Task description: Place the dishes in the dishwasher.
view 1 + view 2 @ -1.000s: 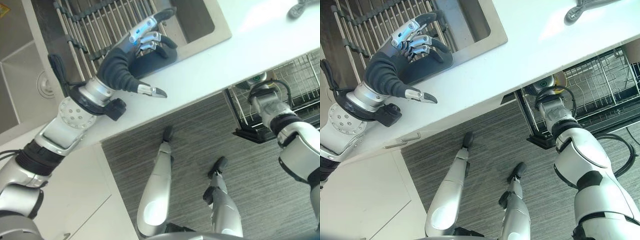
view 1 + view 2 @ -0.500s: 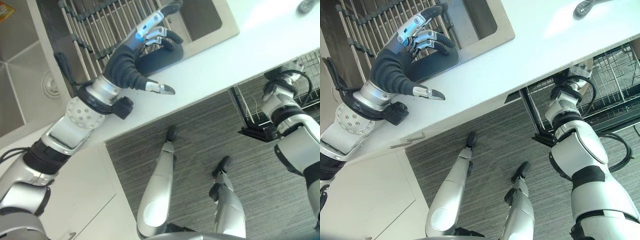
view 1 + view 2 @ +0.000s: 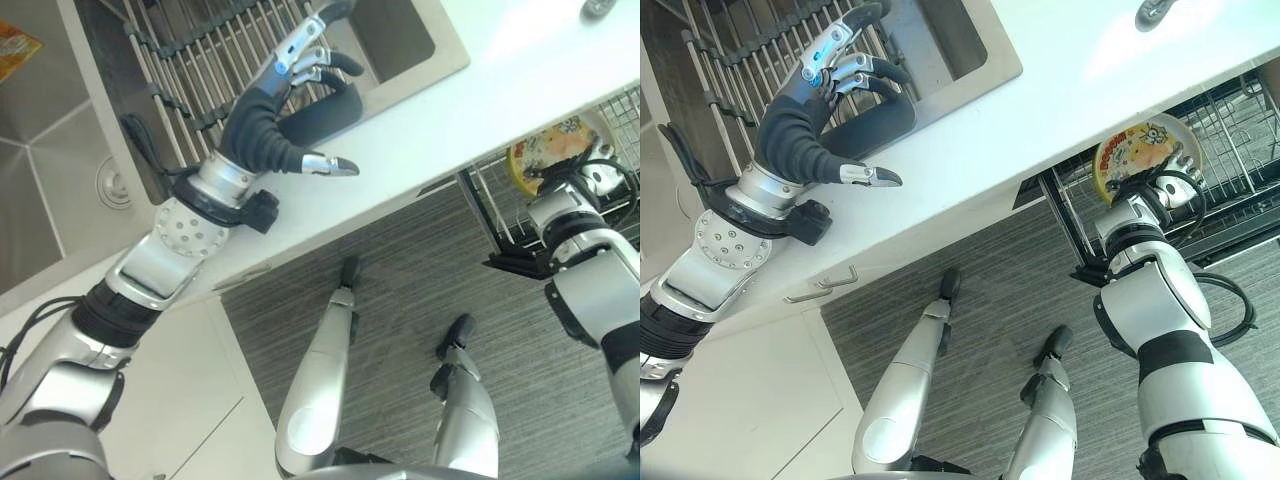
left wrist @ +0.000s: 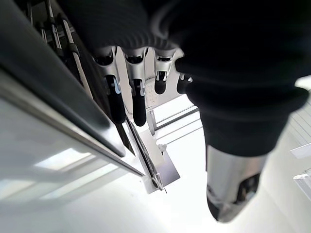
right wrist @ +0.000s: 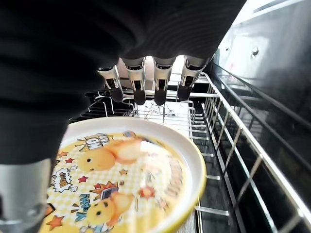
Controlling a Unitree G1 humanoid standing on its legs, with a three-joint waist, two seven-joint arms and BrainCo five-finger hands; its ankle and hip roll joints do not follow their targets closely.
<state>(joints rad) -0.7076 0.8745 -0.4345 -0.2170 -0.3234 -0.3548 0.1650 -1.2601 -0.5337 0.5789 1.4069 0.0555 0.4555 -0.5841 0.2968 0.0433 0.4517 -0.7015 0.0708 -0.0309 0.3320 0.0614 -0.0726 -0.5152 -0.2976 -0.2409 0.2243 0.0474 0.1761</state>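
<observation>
At the left, the left robot hand (image 3: 300,85) hovers over the sink (image 3: 400,45) edge and its drying rack (image 3: 190,50), fingers loosely spread, holding nothing. The white table (image 3: 1060,90) runs rightward. At the right, the right robot hand (image 3: 1160,190) has let go of a yellow cartoon plate (image 5: 131,184) in the dishwasher rack (image 5: 233,145).

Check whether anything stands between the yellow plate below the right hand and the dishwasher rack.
Nothing visible does. The right hand has let go of the yellow plate, which rests in the dishwasher rack, and the wire tines beyond the plate's rim look free.
</observation>
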